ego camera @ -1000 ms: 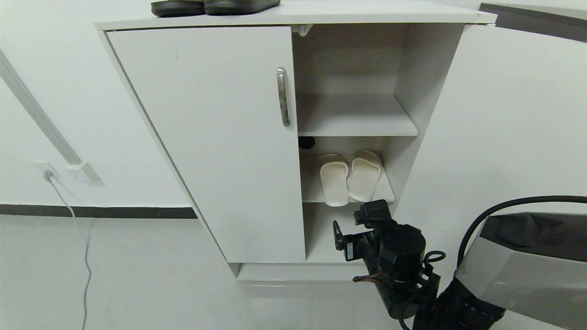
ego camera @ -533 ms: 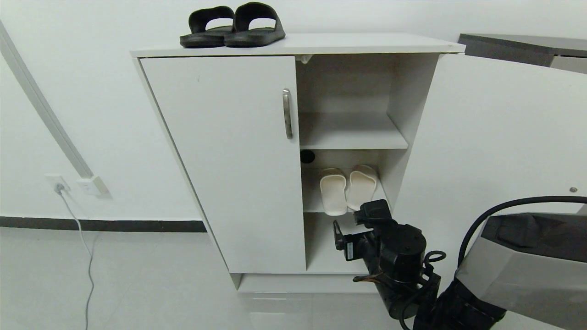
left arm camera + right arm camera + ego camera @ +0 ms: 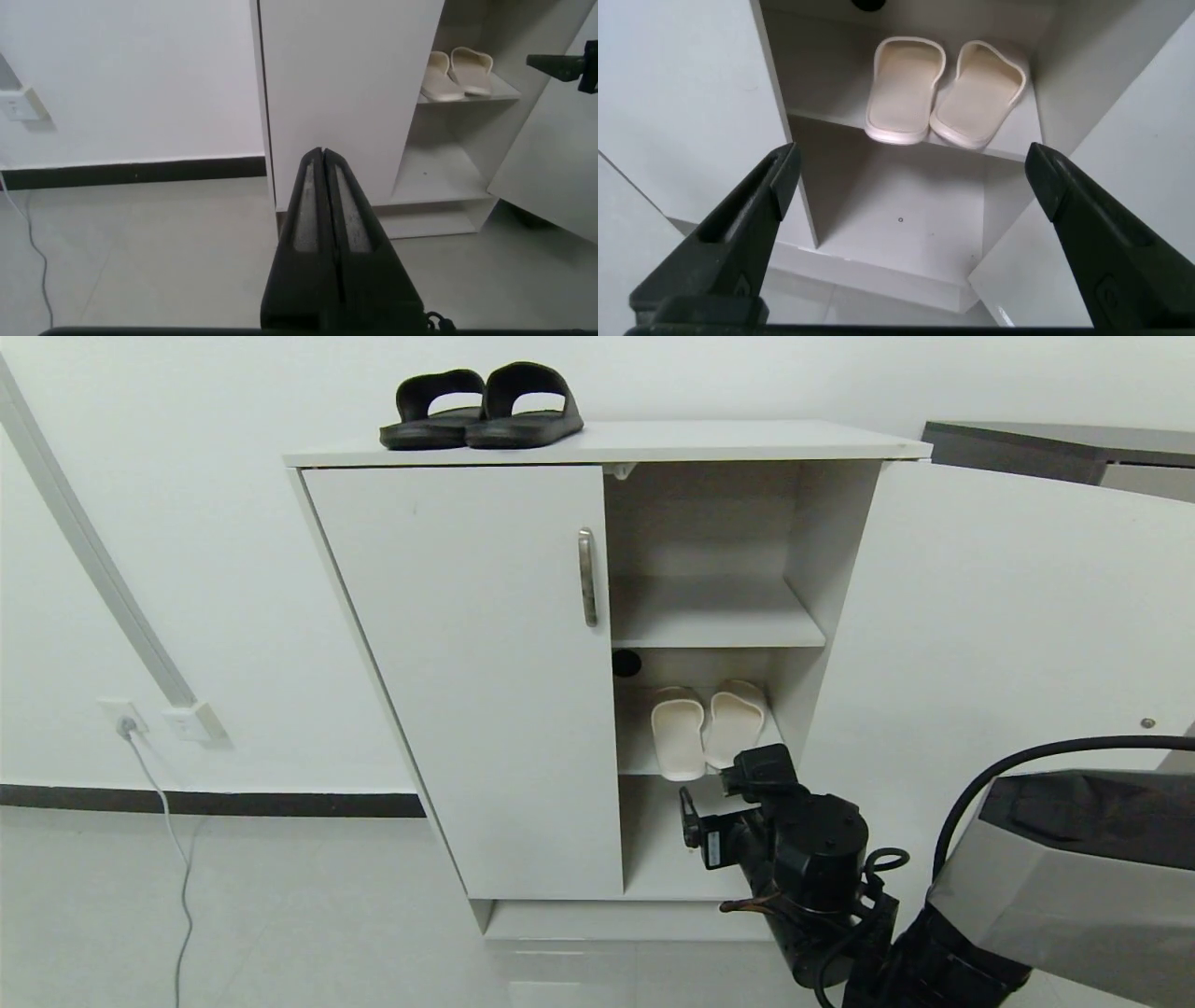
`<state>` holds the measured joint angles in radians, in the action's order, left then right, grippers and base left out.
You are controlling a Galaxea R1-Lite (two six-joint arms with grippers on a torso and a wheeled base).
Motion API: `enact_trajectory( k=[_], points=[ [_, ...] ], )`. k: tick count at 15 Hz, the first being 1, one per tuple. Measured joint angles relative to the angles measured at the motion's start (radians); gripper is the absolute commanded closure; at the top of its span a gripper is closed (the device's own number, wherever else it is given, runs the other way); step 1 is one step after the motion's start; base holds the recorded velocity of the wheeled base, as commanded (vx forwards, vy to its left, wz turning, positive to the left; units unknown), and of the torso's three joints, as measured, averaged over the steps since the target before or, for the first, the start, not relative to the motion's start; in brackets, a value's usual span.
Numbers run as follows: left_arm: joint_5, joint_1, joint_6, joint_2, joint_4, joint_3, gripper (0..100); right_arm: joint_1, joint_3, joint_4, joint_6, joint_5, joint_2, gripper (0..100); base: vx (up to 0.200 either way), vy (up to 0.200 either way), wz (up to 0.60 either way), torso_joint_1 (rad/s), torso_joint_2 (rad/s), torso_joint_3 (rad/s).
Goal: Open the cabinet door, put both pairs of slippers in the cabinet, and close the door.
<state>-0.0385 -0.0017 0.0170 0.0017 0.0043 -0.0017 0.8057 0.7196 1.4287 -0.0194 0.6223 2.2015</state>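
A pair of black slippers [image 3: 481,409] stands on top of the white cabinet [image 3: 607,441]. A pair of white slippers [image 3: 707,723] lies side by side on the middle shelf [image 3: 945,89] [image 3: 458,73]. The cabinet's left door [image 3: 467,681] is shut, with a metal handle [image 3: 586,577]. Its right door [image 3: 990,616] is swung wide open. My right gripper [image 3: 724,793] hangs open and empty in front of the bottom compartment, just below the white slippers [image 3: 915,224]. My left gripper [image 3: 321,159] is shut on nothing, low over the floor, facing the left door.
A wall socket [image 3: 121,719] with a cable [image 3: 177,859] trailing to the floor sits left of the cabinet. A grey-topped unit [image 3: 1055,443] stands behind the open door. The upper shelf [image 3: 714,616] and bottom compartment [image 3: 906,224] hold nothing.
The head view has shifted: the cabinet now sits lower and smaller in the picture, so the black slippers on top show in full. The slippers and right arm have not moved.
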Motion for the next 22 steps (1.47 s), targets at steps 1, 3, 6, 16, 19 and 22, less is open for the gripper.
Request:
enact_trajectory(
  k=[1,3,6,16,19,22],
  points=[
    [0.000,0.000,0.000,0.000,0.000,0.000,100,0.000,0.000,0.000,0.000,0.000,0.000,0,0.000,0.000,0.00,0.000,0.00,0.000],
    [0.000,0.000,-0.002,0.000,0.000,0.000,100,0.001,0.000,0.000,0.000,0.000,-0.001,0,0.000,0.100,0.00,0.001,0.00,0.001],
    [0.000,0.000,-0.005,0.000,0.000,0.000,100,0.004,-0.001,0.002,0.000,-0.001,-0.003,0,0.000,0.200,0.00,0.005,0.00,0.004],
    [0.001,0.000,-0.004,0.000,0.000,0.000,100,0.021,-0.020,0.014,0.000,-0.001,-0.006,0,0.000,0.200,0.00,0.004,0.00,0.003],
    [0.000,0.000,-0.004,0.000,0.000,0.000,100,0.024,-0.023,0.014,0.000,0.000,-0.006,0,0.000,0.200,0.00,0.001,0.00,0.004],
    [0.001,0.000,-0.004,0.000,0.000,0.000,100,0.023,-0.040,0.019,-0.007,-0.009,-0.006,0,0.000,0.067,0.00,0.001,0.01,0.001]
  ],
)
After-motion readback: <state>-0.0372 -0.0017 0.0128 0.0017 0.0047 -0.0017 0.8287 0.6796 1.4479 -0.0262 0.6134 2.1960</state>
